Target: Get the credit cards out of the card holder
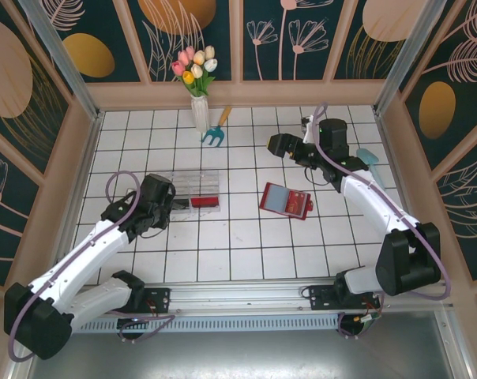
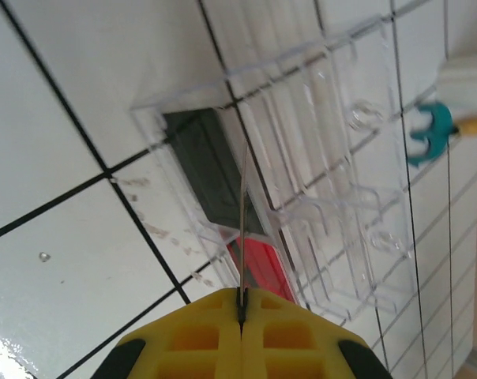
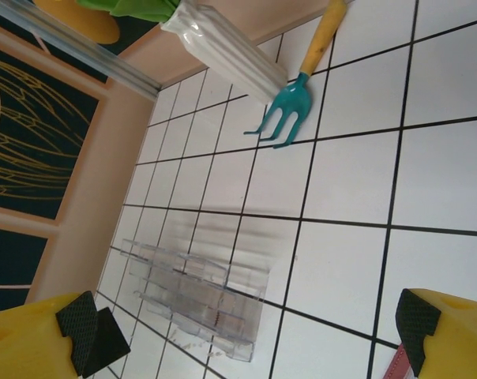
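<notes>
The card holder (image 1: pixel 286 200) lies open on the white tiled desk (image 1: pixel 246 245), right of centre, its red cover framing a grey-blue inner panel. It sits well apart from the clear plastic compartment tray (image 1: pixel 196 190) to its left. The left tool (image 1: pixel 175 207) is at the near left end of that tray. In the left wrist view its yellow fingers (image 2: pixel 199 332) are pressed together on a thin card (image 2: pixel 243 229) seen edge-on, which stands up from the seam between them over the tray's (image 2: pixel 317 174) near corner. Beneath the card, one compartment holds a black piece (image 2: pixel 203 166) and the next a red piece (image 2: pixel 262 264). The right tool (image 1: pixel 276 145) is past the card holder toward the back wall. In the right wrist view it (image 3: pixel 253 335) is spread wide with nothing between its black pads (image 3: pixel 88 339). A red sliver at the bottom right edge (image 3: pixel 396 367) may be the holder's corner, though I cannot tell for sure. At the back stands a white ribbed vase (image 1: pixel 199 113) of tulips (image 1: pixel 194 65), with a teal hand fork (image 1: pixel 214 136) with a yellow handle just beside it.
</notes>
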`<control>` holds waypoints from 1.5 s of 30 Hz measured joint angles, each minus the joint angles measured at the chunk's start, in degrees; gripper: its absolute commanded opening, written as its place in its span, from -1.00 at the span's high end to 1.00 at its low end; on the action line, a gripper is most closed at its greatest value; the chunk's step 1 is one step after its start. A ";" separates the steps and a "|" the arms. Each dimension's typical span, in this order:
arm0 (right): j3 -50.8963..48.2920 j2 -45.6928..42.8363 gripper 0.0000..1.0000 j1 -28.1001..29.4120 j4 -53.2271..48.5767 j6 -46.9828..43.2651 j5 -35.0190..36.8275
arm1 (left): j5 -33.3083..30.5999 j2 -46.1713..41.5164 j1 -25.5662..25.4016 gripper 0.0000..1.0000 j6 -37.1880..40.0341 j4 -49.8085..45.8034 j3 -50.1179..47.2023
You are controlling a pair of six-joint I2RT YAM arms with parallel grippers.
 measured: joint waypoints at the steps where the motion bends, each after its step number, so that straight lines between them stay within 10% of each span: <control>1: 0.00 0.00 -0.98 0.04 0.00 0.00 0.31 | -0.31 0.96 0.00 1.00 -2.03 -0.66 0.07; 18: -2.16 -2.01 -0.98 0.52 -1.22 -0.11 3.39 | -0.20 16.72 0.00 1.00 -16.92 -4.63 7.54; 45: -2.27 -1.95 -0.98 0.52 -1.44 -0.37 3.56 | -0.48 26.58 2.99 1.00 -19.21 -3.61 12.72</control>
